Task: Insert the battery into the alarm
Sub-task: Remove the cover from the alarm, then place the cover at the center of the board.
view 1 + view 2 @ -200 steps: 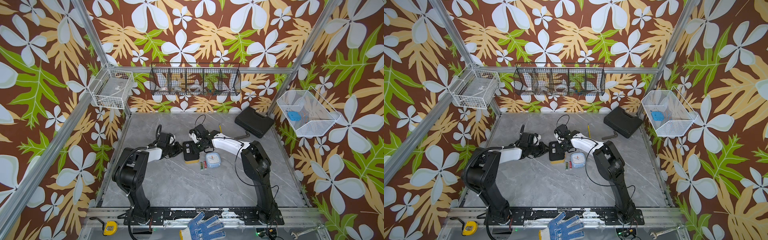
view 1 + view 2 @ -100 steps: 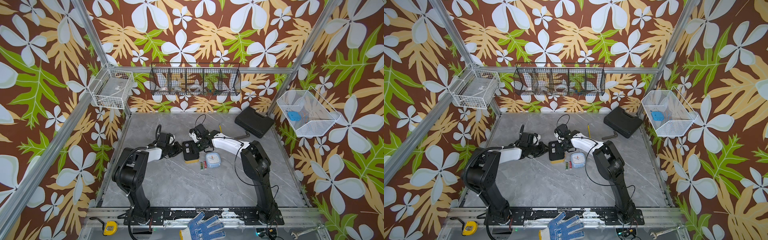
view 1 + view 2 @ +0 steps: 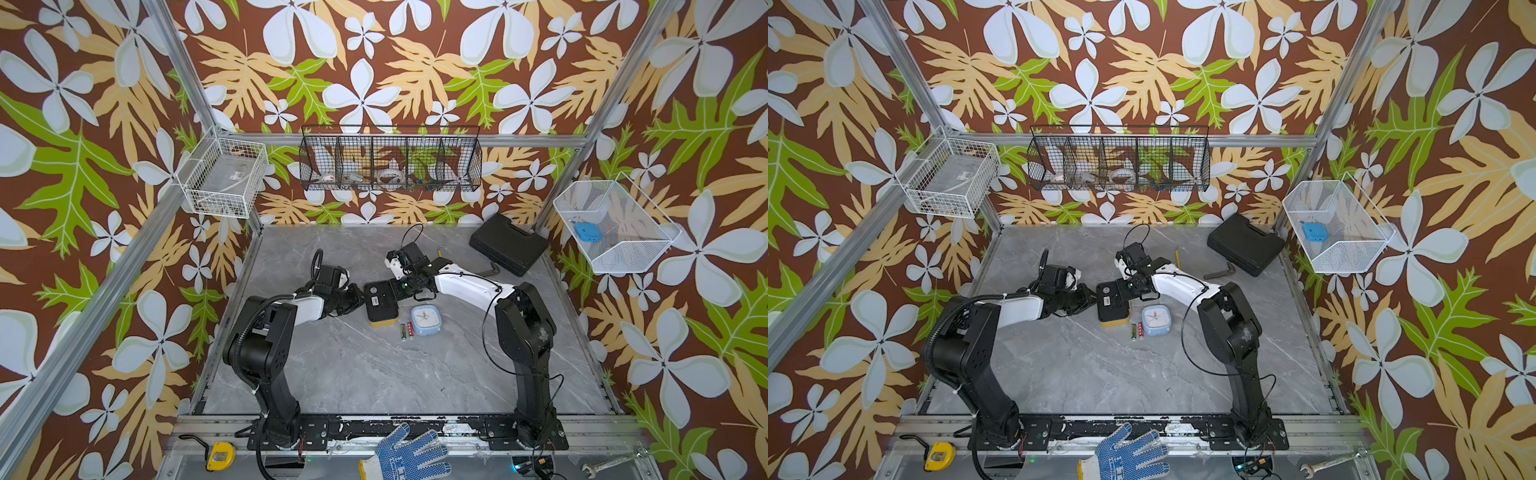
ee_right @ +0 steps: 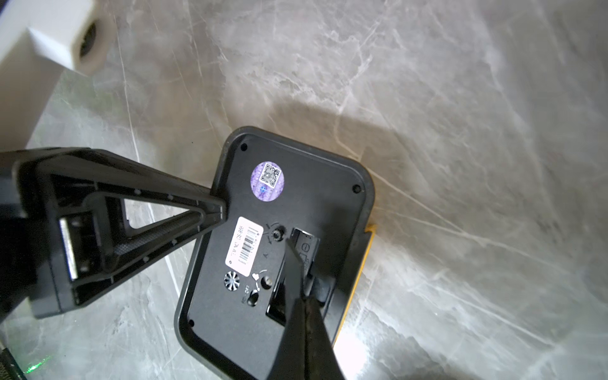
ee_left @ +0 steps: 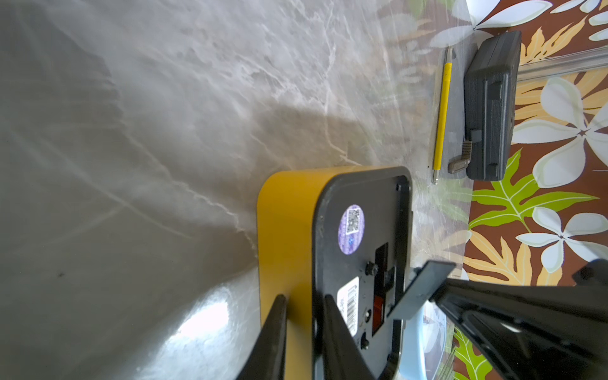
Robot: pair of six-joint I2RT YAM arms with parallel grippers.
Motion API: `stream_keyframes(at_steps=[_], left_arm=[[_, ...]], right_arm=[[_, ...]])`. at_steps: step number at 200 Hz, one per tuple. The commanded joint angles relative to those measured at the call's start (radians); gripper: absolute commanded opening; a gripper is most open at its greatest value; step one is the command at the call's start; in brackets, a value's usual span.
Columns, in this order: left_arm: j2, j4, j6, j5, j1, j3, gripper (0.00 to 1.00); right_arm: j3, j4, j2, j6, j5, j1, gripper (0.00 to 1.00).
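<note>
1. At the front rail a blue-dotted glove [image 3: 405, 455] is laid, with a yellow tape measure [image 3: 217, 456] to its left and a wrench [image 3: 611, 469] far to its right.
2. Farther in, on the grey table [image 3: 374, 374], two batteries [image 3: 406, 331] are seen lying side by side. They are just beside a blue clock [image 3: 426, 319] and near the front edge of the yellow alarm [image 3: 380, 301], outside it.
3. The yellow alarm is laid face down with its black back upward, between the two grippers.
4. The left gripper [image 5: 303, 299] is clamped narrowly on the alarm's edge. One finger is set against the yellow side wall and the other on the black back.
5. The right gripper [image 4: 304, 292] is seen with its fingers pressed together on a thin black cover [image 5: 418, 289]. The cover is tilted up off the open battery compartment [image 4: 304, 245].
6. Beyond the arms a yellow pencil [image 5: 442, 112], a hex key [image 3: 490, 270] and a black case [image 3: 507, 249] are laid near the back right corner.
7. On the walls a white wire basket [image 3: 224, 183], a black wire basket [image 3: 390, 158] and a white mesh basket [image 3: 615, 232] are hung.
</note>
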Motion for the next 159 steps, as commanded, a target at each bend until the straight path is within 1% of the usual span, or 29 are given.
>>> stream_keyframes(at_steps=[1, 34, 80, 121, 159], left_arm=[[-0.005, -0.054, 0.009, -0.033, -0.001, -0.004, 0.21], [-0.006, -0.055, 0.009, -0.033, 0.001, -0.004, 0.21], [-0.005, -0.053, 0.011, -0.024, -0.001, -0.001, 0.21], [-0.016, -0.052, 0.014, -0.023, 0.0, -0.005, 0.21], [-0.029, -0.05, 0.017, -0.025, 0.0, -0.01, 0.21]], right_arm=[[-0.007, 0.01, -0.016, 0.015, -0.03, -0.014, 0.0], [-0.041, 0.054, -0.043, 0.036, -0.089, -0.058, 0.0], [-0.086, 0.067, -0.061, 0.025, -0.155, -0.166, 0.0], [-0.1, 0.081, 0.005, 0.006, -0.21, -0.241, 0.0], [-0.028, 0.051, 0.103, -0.017, -0.22, -0.253, 0.0]])
